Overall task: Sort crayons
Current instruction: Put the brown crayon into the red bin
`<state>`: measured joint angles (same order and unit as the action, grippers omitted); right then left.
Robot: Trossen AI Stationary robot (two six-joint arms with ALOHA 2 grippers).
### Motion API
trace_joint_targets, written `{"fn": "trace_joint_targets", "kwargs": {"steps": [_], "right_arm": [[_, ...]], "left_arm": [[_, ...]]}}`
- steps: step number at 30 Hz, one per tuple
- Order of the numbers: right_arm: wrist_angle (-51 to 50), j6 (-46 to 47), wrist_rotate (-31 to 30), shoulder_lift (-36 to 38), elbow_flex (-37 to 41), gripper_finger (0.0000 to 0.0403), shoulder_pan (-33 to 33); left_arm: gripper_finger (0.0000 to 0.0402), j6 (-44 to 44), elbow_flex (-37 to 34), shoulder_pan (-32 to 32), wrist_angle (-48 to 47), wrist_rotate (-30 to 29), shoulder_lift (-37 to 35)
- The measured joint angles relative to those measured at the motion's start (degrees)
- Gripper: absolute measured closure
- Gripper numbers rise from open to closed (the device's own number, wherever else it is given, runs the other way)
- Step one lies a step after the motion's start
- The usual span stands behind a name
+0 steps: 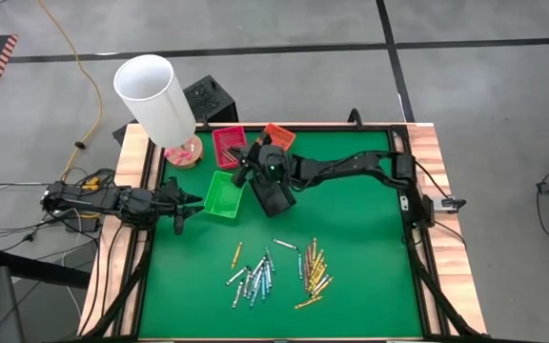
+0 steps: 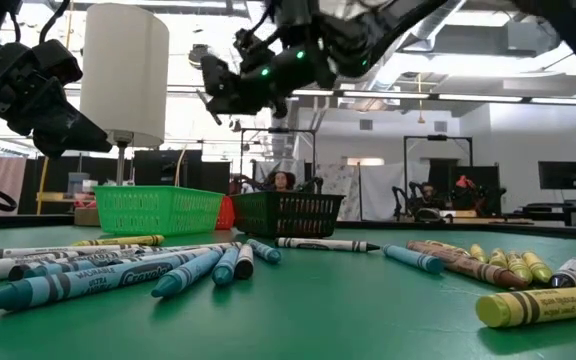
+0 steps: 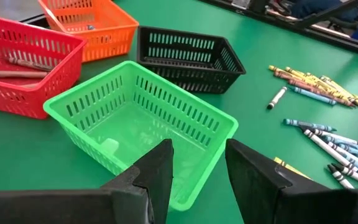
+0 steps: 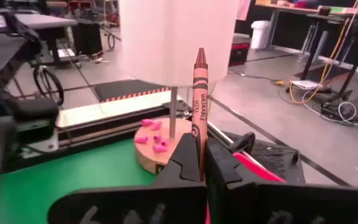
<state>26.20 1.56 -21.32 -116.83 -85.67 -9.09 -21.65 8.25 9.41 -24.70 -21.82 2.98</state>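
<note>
the right pincer [image 4: 201, 163] is pinching a red-brown crayon [image 4: 199, 106], long axis upright, while hovering above the red tray [image 1: 228, 144] at about eleven o'clock on the table [image 1: 360, 276]. the left pincer [image 3: 196, 169] is waiting spread beside the green tray [image 3: 140, 127].

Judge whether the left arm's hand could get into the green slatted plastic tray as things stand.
Probably yes. The left hand is open, just short of the green slatted plastic tray, whose top is open with nothing between. The right hand works beside it, over the red tray.
</note>
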Motion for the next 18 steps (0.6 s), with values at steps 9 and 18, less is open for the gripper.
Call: {"fn": "trace_joint_targets", "kwargs": {"steps": [9, 18], "right_arm": [[-2.6, 1.6, 0.0, -9.6, -9.5, 0.0398, -2.1], [-22.5, 1.4, -1.4, -18.6, -27.1, 0.0398, -4.0]], "left_arm": [[0.0265, 0.0, 0.0, 0.0, 0.0, -0.1, 0.0], [0.0265, 0.0, 0.0, 0.0, 0.0, 0.1, 0.0]]}}
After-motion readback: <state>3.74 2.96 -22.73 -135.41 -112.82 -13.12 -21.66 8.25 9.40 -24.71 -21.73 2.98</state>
